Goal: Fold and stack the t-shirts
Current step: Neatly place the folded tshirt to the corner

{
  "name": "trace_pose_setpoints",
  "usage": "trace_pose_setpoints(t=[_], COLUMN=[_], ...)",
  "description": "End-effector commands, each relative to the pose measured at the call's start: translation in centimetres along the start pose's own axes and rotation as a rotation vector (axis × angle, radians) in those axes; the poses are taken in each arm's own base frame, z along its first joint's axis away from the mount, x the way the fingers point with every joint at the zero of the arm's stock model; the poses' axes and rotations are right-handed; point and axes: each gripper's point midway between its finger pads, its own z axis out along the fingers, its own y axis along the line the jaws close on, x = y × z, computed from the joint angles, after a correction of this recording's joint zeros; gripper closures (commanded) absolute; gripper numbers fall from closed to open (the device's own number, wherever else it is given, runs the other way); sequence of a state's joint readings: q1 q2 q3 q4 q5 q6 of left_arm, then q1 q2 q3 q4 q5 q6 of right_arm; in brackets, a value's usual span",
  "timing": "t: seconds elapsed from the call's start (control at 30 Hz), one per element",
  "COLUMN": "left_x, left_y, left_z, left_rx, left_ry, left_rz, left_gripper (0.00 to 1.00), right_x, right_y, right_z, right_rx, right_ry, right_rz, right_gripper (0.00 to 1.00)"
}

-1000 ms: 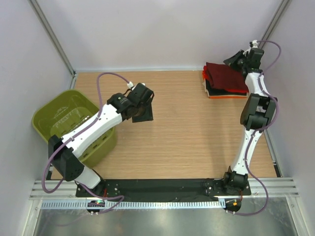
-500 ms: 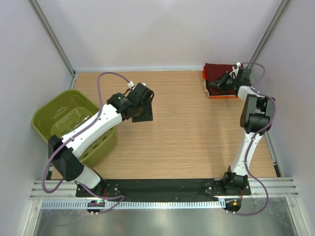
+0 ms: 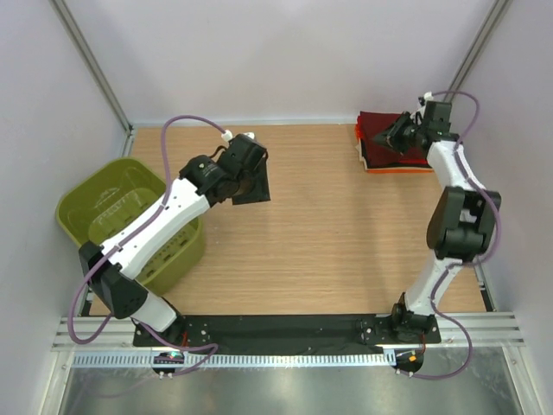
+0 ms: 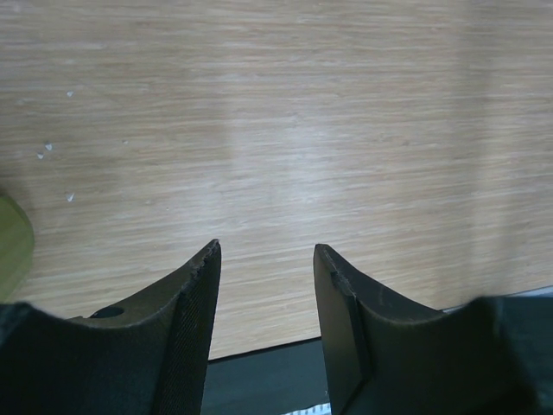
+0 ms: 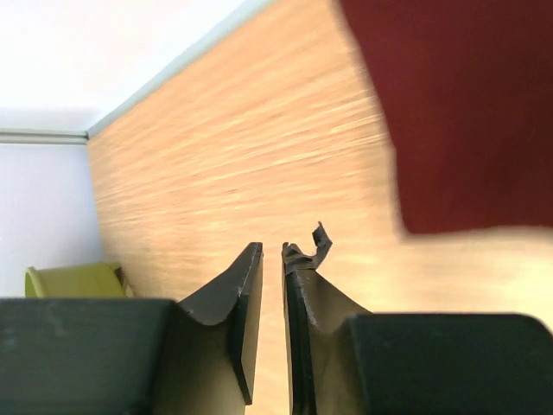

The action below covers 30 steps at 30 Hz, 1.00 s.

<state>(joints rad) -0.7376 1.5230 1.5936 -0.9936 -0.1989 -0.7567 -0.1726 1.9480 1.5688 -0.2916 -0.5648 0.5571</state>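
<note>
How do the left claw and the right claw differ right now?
The left claw is open, with a wide gap between its fingers; the right claw is almost shut, with only a sliver showing. The left claw hangs over bare table left of centre; the right claw is at the stack of t-shirts in the far right corner. Both hold nothing.

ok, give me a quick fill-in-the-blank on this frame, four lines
1. The top t-shirt of the stack is dark ___.
2. The olive-green basket sits at the ___ side of the table.
3. The left end effector is ___, with nothing between its fingers.
4. The end effector at the stack belongs to the ___ arm.

Missing words: maroon; left; open; right
</note>
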Motion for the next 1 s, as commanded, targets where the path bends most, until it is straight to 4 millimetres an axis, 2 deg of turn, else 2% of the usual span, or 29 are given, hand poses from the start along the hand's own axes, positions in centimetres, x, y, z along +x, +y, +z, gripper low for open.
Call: trace_pose_setpoints(t=[0.0, 0.03, 0.07, 0.1, 0.13, 0.17, 0.2, 0.23, 0.3, 0.33, 0.47, 0.5, 0.6, 0.67, 0.7, 0.87, 0.9, 0.97], left_x=[-2.0, -2.5, -2.8, -3.1, -3.2, -3.6, -3.7, -4.3, -4.3, -4.9, -5.6, -5.1, -5.4, -5.5, -5.2, -4.5, -4.4, -4.4], left_y=[-0.6, -0.8, -1.2, -1.6, -2.2, -2.9, -3.5, -4.3, -5.3, -5.9, -6.7, -7.1, -7.4, -7.2, -6.8, -6.4, -6.2, -6.0], left_z=[-2.8, -3.3, -3.8, -4.4, -5.0, -5.8, -6.3, -7.2, -8.1, -9.1, -10.8, -11.0, -12.0, -12.3, -12.1, -12.0, -12.1, -12.0], left_rx=[0.039, 0.052, 0.071, 0.092, 0.128, 0.163, 0.196, 0.244, 0.311, 0.359, 0.449, 0.484, 0.534, 0.538, 0.524, 0.507, 0.503, 0.489], left_ry=[-0.073, -0.087, -0.093, -0.098, -0.094, -0.101, -0.101, -0.123, -0.12, -0.147, -0.208, -0.19, -0.21, -0.215, -0.206, -0.171, -0.17, -0.176], left_rz=[-0.005, -0.011, -0.013, -0.023, -0.03, -0.039, -0.047, -0.069, -0.088, -0.107, -0.122, -0.11, -0.103, -0.117, -0.124, -0.126, -0.12, -0.122], left_gripper=[0.51, 0.51, 0.51, 0.51, 0.51, 0.5, 0.5, 0.5, 0.5, 0.5, 0.48, 0.47, 0.43, 0.36, 0.27, 0.12, 0.03, 0.0], right_x=[-1.2, -0.8, -0.3, 1.3, 1.8, 2.5, 4.1, 4.9, 6.8, 7.5, 10.2, 10.8, 11.5, 11.6, 12.2, 13.2, 12.7, 13.1], right_y=[5.6, 6.6, 7.2, 6.6, 7.7, 8.0, 7.7, 8.9, 9.2, 10.1, 10.7, 10.8, 12.0, 12.9, 13.4, 15.6, 16.1, 16.6], right_z=[-9.2, -12.2, -13.8, -15.0, -17.3, -18.4, -19.3, -21.1, -22.8, -24.5, -27.5, -28.3, -30.4, -31.5, -31.7, -32.2, -32.1, -31.9], right_rx=[0.101, 0.134, 0.147, 0.201, 0.245, 0.274, 0.308, 0.282, 0.267, 0.234, 0.213, 0.217, 0.171, 0.145, 0.126, 0.019, -0.01, -0.062], right_ry=[-0.139, -0.186, -0.21, -0.192, -0.246, -0.252, -0.218, -0.233, -0.216, -0.236, -0.216, -0.205, -0.222, -0.238, -0.208, -0.159, -0.181, -0.186], right_rz=[-0.061, -0.057, -0.056, -0.038, -0.066, -0.073, -0.055, -0.055, -0.028, -0.029, -0.052, -0.055, -0.083, -0.088, -0.086, -0.084, -0.084, -0.094], right_gripper=[0.77, 0.74, 0.71, 0.61, 0.53, 0.42, 0.37, 0.27, 0.01, 0.0, 0.0, 0.0, 0.0, 0.0, 0.0, 0.0, 0.0, 0.0])
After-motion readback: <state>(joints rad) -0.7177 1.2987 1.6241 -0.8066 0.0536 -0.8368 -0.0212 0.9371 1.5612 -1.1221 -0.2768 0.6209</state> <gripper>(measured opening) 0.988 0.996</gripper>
